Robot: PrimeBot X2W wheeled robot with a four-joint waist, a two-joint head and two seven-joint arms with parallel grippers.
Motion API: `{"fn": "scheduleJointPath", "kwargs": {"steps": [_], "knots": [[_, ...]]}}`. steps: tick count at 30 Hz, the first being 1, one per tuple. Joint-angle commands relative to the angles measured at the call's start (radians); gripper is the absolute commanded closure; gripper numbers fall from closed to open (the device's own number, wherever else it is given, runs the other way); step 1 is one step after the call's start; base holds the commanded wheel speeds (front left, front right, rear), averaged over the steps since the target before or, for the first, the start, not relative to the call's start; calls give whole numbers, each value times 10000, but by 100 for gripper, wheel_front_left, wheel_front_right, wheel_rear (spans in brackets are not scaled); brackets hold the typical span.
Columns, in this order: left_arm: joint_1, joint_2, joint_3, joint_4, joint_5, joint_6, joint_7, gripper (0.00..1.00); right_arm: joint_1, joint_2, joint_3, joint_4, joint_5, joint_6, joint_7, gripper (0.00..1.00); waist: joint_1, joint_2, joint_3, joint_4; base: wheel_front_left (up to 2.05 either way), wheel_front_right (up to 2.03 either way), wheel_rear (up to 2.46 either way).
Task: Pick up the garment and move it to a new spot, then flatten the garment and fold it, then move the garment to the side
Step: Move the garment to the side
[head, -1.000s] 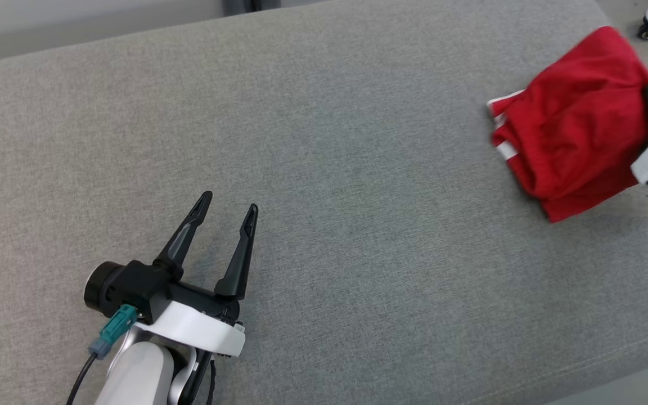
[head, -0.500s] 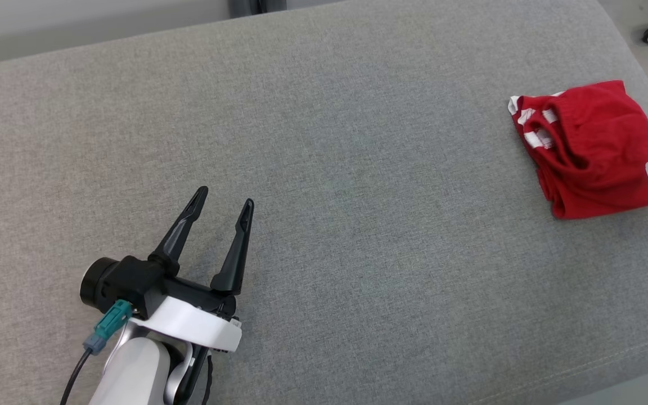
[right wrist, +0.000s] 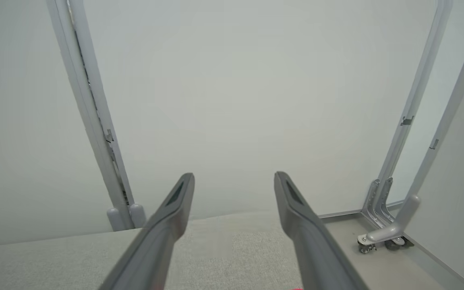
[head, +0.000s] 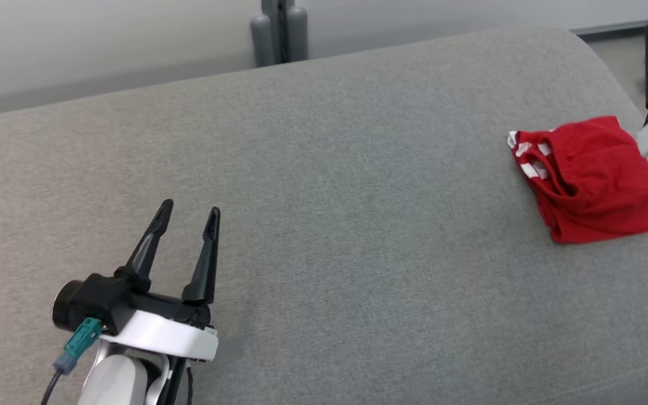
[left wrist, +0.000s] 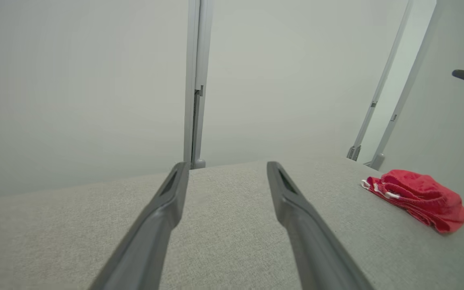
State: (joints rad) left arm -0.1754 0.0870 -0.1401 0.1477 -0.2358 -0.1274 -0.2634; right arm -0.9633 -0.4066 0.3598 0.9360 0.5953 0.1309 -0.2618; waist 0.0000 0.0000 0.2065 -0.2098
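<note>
So the red garment (head: 594, 180) is sitting in a folded-up bundle way over at the right end of the grey fabric-covered desk (head: 358, 225), white-striped trim poking out on its left side. It's pretty close to where the desk rounds off on the right, and a bit further from the near edge that cuts across the bottom right corner of the head view.

The right gripper (right wrist: 234, 175) is up off the garment with its fingers (right wrist: 175, 209) spread apart and nothing between them, pointing out past the far edge towards the wall and the frame legs with a castor (right wrist: 381, 241) on the floor. In the head view its white housing sits just right of the bundle.

The left gripper (head: 190, 208) is well away, low over the near left part of the desk, fingers (head: 147, 247) apart too and holding nothing. Between it and the garment there's a wide stretch of bare grey fabric, so lots of room. A grey post (head: 279, 34) stands just behind the far edge.
</note>
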Motion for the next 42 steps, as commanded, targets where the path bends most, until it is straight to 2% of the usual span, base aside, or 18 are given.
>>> {"fn": "scheduleJointPath", "kwargs": {"steps": [1,8,12,19,23,30,37,42], "knots": [[123,45,167,-50,71,47,-16,0,600,34,-290,-532,-241,0,-35,0,0,0,-314,305,0,0,0],[640,-71,846,-248,53,148,-16,0,3056,446,-1612,-3160,-1281,0,-23,0,0,0,-1173,1051,0,0,0],[939,-116,975,-294,148,175,-16,0,4102,725,-2014,-4122,-1739,0,-21,0,0,0,-1439,1329,0,0,0],[1549,-216,1361,-301,121,327,-16,0,6646,1553,-3116,-6273,-2468,-2,-23,0,0,0,-2034,1923,0,0,0],[1766,-239,1458,-193,216,386,-18,0,7895,2043,-3406,-7132,-2606,0,-23,0,0,0,-2166,2123,0,0,0],[1933,-303,1484,349,300,613,-18,0,9052,2635,-3393,-7554,-2872,0,-22,0,0,0,-2222,2274,0,0,0],[1917,-341,1455,504,219,846,-18,0,9369,2780,-3192,-7430,-2844,0,-22,0,0,0,-2204,2356,0,0,0],[1826,-348,1398,510,195,829,-18,0,9313,2764,-3061,-7463,-2947,0,-22,0,0,0,-2169,2369,0,0,0]]}}
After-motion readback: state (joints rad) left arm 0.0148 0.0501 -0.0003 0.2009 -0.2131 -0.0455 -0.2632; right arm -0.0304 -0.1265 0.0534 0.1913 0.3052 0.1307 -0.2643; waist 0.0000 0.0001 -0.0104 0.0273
